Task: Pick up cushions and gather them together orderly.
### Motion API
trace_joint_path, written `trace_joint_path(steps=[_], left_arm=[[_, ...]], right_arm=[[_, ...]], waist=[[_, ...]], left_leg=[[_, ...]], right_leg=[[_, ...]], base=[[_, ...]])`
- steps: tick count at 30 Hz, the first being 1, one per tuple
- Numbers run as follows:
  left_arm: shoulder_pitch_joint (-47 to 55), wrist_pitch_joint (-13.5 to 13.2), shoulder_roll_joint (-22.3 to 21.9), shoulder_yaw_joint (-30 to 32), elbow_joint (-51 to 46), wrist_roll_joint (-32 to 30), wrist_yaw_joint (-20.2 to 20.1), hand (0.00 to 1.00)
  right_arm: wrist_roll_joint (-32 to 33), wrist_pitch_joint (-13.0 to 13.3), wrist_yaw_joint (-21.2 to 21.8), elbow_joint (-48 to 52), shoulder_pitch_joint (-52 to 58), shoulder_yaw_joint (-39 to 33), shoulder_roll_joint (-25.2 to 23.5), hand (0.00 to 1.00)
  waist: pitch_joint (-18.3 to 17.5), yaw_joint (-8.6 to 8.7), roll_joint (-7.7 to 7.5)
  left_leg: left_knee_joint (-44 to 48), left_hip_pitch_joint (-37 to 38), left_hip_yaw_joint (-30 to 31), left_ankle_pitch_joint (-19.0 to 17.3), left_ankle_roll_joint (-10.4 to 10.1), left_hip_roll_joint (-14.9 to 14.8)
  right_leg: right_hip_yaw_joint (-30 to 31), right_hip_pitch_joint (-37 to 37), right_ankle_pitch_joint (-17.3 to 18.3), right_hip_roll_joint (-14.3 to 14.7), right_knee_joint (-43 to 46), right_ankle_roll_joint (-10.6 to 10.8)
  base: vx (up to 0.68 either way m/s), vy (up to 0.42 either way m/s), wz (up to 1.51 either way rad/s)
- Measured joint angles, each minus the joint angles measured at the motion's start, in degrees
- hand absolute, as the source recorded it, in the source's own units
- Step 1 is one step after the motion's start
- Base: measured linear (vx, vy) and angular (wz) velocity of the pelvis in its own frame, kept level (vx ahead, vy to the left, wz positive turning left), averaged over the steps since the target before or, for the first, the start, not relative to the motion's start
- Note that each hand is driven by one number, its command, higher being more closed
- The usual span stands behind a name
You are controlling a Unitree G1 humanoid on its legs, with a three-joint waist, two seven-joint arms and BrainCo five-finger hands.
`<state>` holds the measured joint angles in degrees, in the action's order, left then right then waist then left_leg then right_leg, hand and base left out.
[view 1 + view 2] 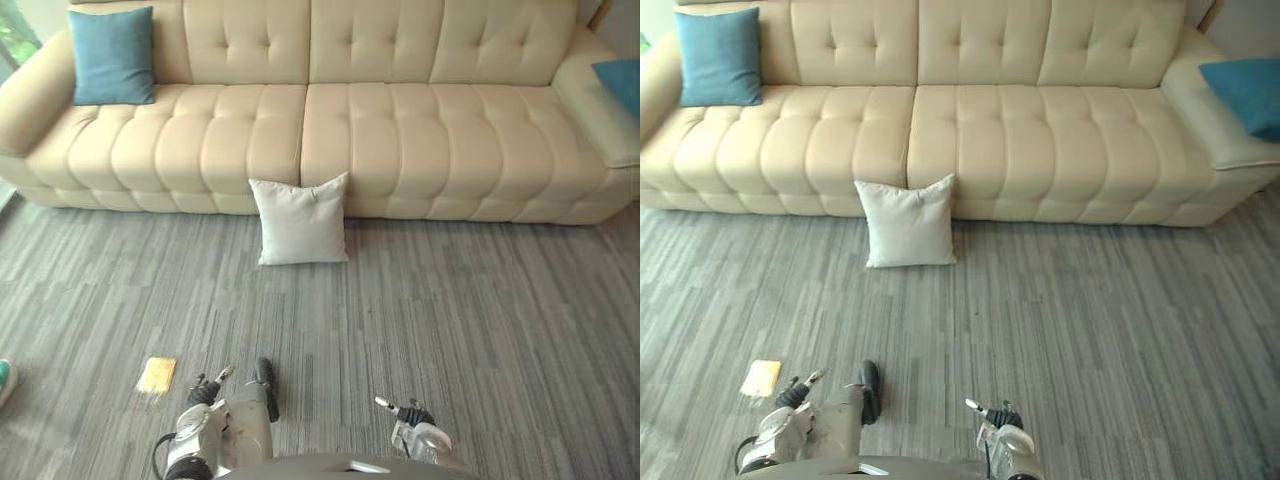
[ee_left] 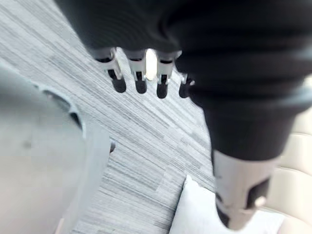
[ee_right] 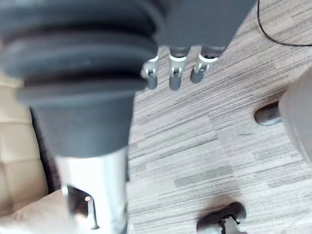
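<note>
A white cushion [image 1: 298, 220] stands propped against the front of the cream sofa [image 1: 420, 140], straight ahead of you and well apart from both hands. Your left hand [image 2: 140, 78] looks slightly nearer than your right hand [image 3: 174, 75]. Both hang slack-fingered, holding nothing. A left teal cushion [image 1: 112, 55] and a right teal cushion [image 1: 620, 85] sit at the sofa's ends.

A long cream sofa [image 1: 330, 130] with a buttoned back and padded seat stood across the far side of the room. Grey streaked carpet [image 1: 480, 320] covered the floor right up to its base. Green showed through a window [image 1: 14, 40] beyond its left arm.
</note>
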<state>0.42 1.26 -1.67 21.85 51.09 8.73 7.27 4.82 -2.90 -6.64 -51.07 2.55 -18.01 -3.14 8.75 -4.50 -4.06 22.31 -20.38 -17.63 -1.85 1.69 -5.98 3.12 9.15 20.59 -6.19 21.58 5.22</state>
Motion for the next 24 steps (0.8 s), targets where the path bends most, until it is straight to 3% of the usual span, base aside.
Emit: trace_joint_path(steps=[2,4,5,7,11,13,15,16,17,18,19,21,22,24], left_arm=[[-0.3,0.2,1.5,-1.1,1.9,-0.1,0.0,0.00],[-0.1,0.7,1.9,-2.2,3.2,-0.1,0.0,0.00],[0.0,0.9,1.8,-2.4,3.6,-0.1,0.0,0.00],[0.0,1.0,1.7,-3.0,3.6,-0.1,0.0,0.00],[0.1,1.3,1.6,-2.8,3.8,-0.2,-0.1,0.00],[0.0,1.3,1.3,-2.6,4.2,-0.7,0.0,0.00],[-0.4,1.3,0.4,-1.6,4.7,-2.2,-0.1,0.00],[-0.6,1.3,0.2,-1.6,4.9,-2.3,-0.2,0.00],[-0.8,1.3,-0.6,-1.6,5.5,-2.5,-0.3,0.00],[-0.7,1.3,-1.9,-1.7,6.5,-2.9,-0.4,0.00],[-0.4,1.3,-2.8,-1.7,6.9,-3.5,-0.5,0.00],[-0.6,1.4,-3.3,-2.2,6.8,-3.9,-1.2,0.00],[-0.8,1.4,-3.2,-2.2,6.8,-3.9,-1.3,0.00],[-0.9,1.5,-3.2,-1.7,5.8,-3.8,-1.5,0.00]], right_arm=[[-0.3,-0.1,0.3,0.0,-0.3,1.4,-0.4,0.00],[-0.6,0.3,0.3,0.5,-0.5,2.2,-0.4,0.00],[-0.6,0.5,0.4,0.7,-0.5,2.3,-0.4,0.00],[-0.7,0.7,0.4,1.2,-0.6,2.1,-0.4,0.00],[-0.7,1.0,0.4,2.8,-0.5,1.9,-0.2,0.00],[-0.7,1.3,0.4,2.8,-0.6,1.0,-0.1,0.00],[-0.7,1.4,0.4,2.3,-0.8,0.5,0.4,0.00],[-0.7,1.4,0.4,2.2,-0.6,-0.1,0.8,0.00],[-0.7,1.1,0.4,1.5,-0.2,-0.2,1.7,0.00],[-0.2,1.0,0.5,0.9,0.6,-0.8,3.2,0.00],[-1.0,1.2,0.4,0.4,-0.2,-0.6,4.0,0.00],[-2.5,0.8,0.5,0.2,-1.4,-0.2,4.4,0.00],[-2.5,0.8,0.5,0.2,-1.4,-0.3,4.4,0.00],[-2.5,0.3,0.3,0.2,-1.0,-0.6,4.3,0.00]], waist=[[0.3,0.28,-0.75],[0.5,0.51,-0.36],[0.9,0.50,0.27],[0.7,0.85,0.05],[0.8,2.30,0.26],[0.9,2.52,0.62],[0.9,2.58,0.73],[1.0,2.88,0.86],[1.1,3.60,2.18],[0.8,4.44,3.66],[-0.2,4.38,6.13],[-0.4,4.16,7.41],[-0.3,4.48,7.53],[-0.1,4.65,7.40]], left_leg=[[0.7,4.7,-2.0,-4.0,1.6,0.8],[0.2,10.0,-3.0,-6.1,1.9,1.4],[-1.2,13.6,-3.4,-7.1,1.8,1.8],[-5.9,19.5,-3.5,-9.1,1.0,2.9],[-8.9,24.6,-3.1,-11.4,0.5,3.4],[-9.9,27.2,-2.8,-13.1,-0.2,3.5],[-11.6,30.5,-1.5,-15.3,-1.3,4.6],[-11.5,31.5,-0.3,-16.4,-1.5,5.1],[-11.5,33.2,2.5,-18.1,-1.9,5.0],[-12.2,35.0,5.1,-18.7,-2.3,4.0],[-11.2,35.3,7.1,-17.7,-2.8,3.1],[-1.4,31.0,11.6,-15.4,-4.2,1.9],[4.6,28.4,13.3,-14.1,-5.9,1.6],[22.9,21.7,15.2,-7.8,-10.4,0.0]], right_leg=[[3.9,-9.1,-7.7,-0.8,22.3,2.9],[3.8,-13.7,-10.3,-1.3,33.7,4.3],[2.5,-16.2,-10.5,-1.9,37.5,4.1],[-1.0,-23.3,-9.5,-1.7,39.5,2.8],[-6.9,-29.3,-7.5,0.7,28.3,0.9],[-10.2,-29.8,-8.8,2.5,15.5,-1.3],[-9.7,-28.9,-15.5,4.7,-4.4,-3.2],[-8.6,-28.8,-17.2,4.6,-6.3,-3.9],[-8.2,-27.7,-22.4,4.7,-4.2,-5.8],[-9.3,-27.3,-21.8,5.4,-1.1,-6.7],[-10.4,-27.5,-19.5,5.8,1.4,-7.7],[-11.3,-26.4,-15.9,5.8,3.4,-8.8],[-11.9,-25.0,-15.1,5.7,2.8,-9.0],[-13.1,-19.3,-13.8,5.7,-0.3,-9.6]], base=[[0.52,0.355,-0.37],[0.48,0.311,-0.22],[0.29,0.177,-0.23],[0.36,0.165,-0.09],[0.30,0.028,0.00],[0.36,-0.045,0.05],[0.47,-0.086,0.28],[0.57,-0.142,0.70],[0.71,-0.175,0.94],[0.62,-0.125,0.93],[0.60,-0.117,0.58],[0.56,-0.150,0.21],[0.51,-0.132,0.31],[0.51,-0.079,0.31]])
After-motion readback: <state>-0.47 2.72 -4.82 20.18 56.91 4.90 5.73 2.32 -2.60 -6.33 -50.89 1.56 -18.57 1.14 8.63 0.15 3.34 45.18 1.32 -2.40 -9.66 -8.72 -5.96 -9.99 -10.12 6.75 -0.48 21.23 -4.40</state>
